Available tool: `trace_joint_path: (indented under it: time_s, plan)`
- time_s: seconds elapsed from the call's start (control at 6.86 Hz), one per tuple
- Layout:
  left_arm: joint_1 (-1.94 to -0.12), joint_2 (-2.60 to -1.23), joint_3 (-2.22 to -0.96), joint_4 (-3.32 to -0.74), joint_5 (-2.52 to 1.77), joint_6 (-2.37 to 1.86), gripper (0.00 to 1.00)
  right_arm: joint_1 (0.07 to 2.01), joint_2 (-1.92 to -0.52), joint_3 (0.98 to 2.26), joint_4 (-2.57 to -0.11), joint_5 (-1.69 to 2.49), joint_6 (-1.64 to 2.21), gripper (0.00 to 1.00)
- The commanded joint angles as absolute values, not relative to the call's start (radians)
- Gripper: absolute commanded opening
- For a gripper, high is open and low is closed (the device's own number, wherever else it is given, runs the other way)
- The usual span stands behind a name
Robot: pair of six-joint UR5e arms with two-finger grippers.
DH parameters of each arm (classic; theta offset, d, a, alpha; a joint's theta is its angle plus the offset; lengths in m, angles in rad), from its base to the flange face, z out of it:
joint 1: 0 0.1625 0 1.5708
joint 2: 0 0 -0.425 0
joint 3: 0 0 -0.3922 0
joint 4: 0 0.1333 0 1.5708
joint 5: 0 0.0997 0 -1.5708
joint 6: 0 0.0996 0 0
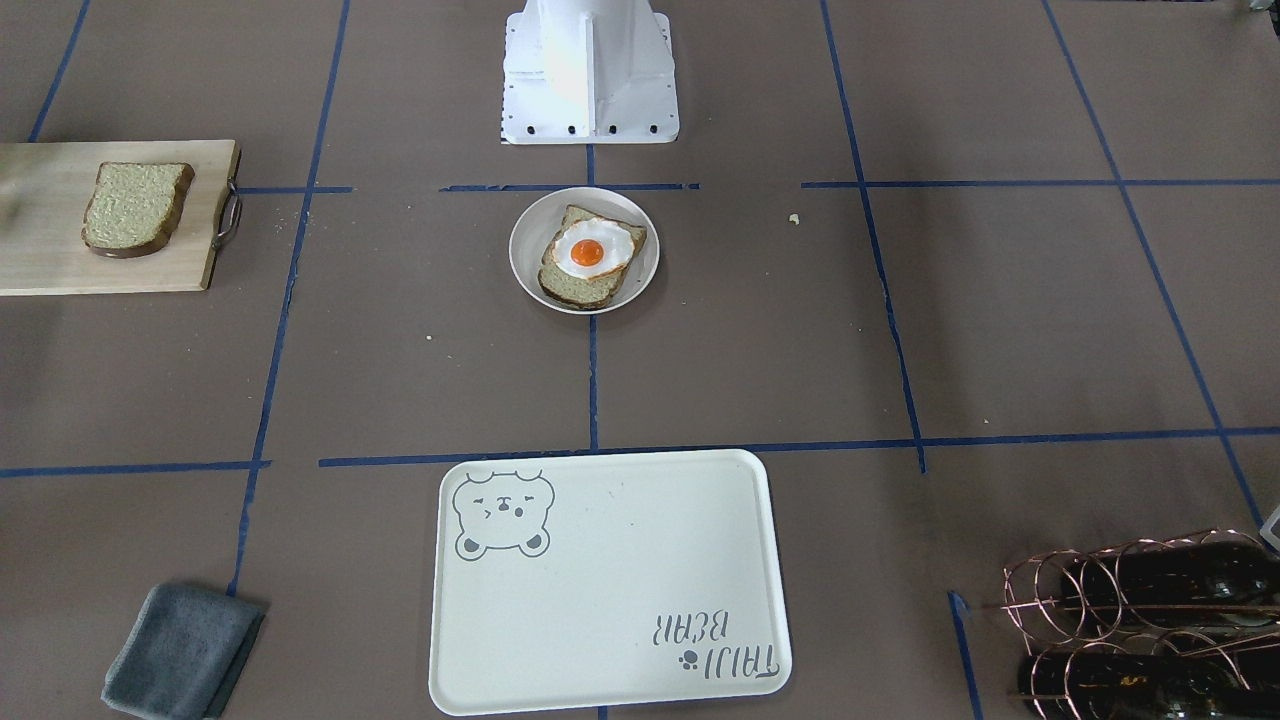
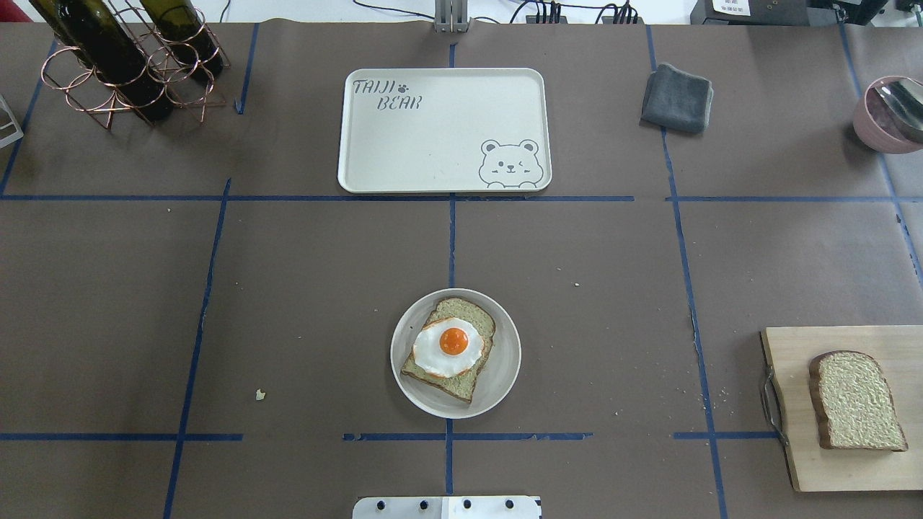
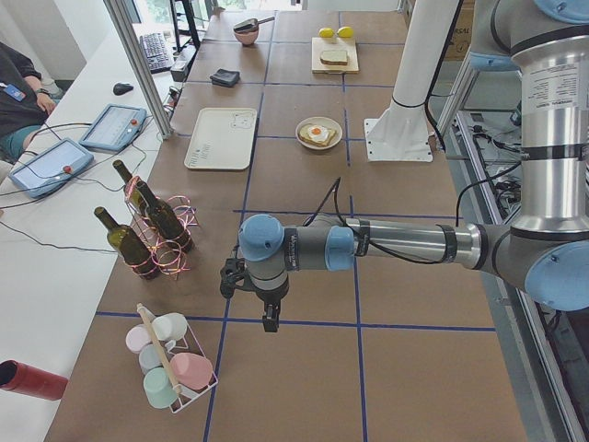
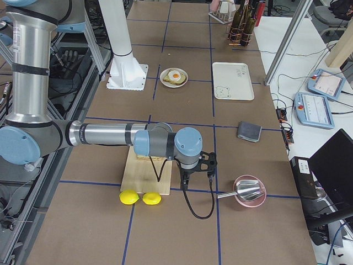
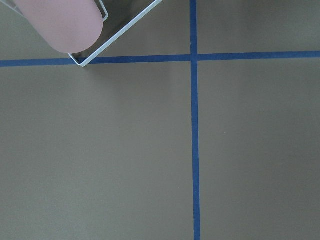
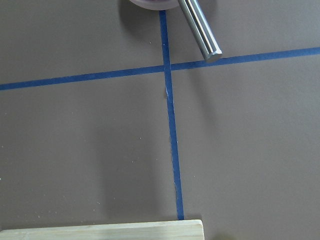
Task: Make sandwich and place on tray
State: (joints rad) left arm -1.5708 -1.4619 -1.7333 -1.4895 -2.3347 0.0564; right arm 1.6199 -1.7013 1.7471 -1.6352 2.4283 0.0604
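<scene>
The sandwich (image 2: 448, 349) is only half built: 1 slice with the fried egg (image 2: 454, 341) lies on its plate (image 2: 506, 353), well apart from the tray (image 2: 433, 144), the 2nd slice (image 2: 858, 400) on the cutting board (image 2: 800, 461) farther off, and whether the left gripper (image 3: 267, 320) is spread cannot be told; the right gripper (image 4: 183, 184) is spread.

I count two brown-crusted speckled bread slices (image 2: 858, 400), one white fried egg (image 2: 436, 355), one round whitish plate (image 2: 505, 367), one cream rectangular tray (image 2: 433, 137), one light wooden cutting board (image 2: 800, 454), one grey folded cloth (image 2: 676, 99), two yellow lemons (image 4: 129, 197).
</scene>
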Motion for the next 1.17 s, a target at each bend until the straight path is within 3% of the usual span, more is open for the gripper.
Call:
trace_joint_path:
  time_s: [0.0, 0.44, 0.73, 1.02]
  plan:
    - [-1.571, -1.463, -1.732, -1.493, -2.335, 0.060, 1.00, 1.620, -1.694, 1.749, -1.635, 2.428, 0.066, 1.00]
    - [-1.568, -1.508, -1.750, -1.506, -2.339, 0.049, 1.00, 1.614, -1.660, 1.755, -1.635, 2.431, 0.066, 1.00]
    - [-1.560, -1.583, -1.764, -1.526, -2.362, 0.005, 1.00, 1.542, -1.556, 1.747, -1.649, 2.434, 0.084, 1.00]
    - [-1.549, -1.614, -1.770, -1.584, -2.362, -0.002, 1.00, 1.495, -1.568, 1.756, -1.635, 2.486, 0.109, 1.00]
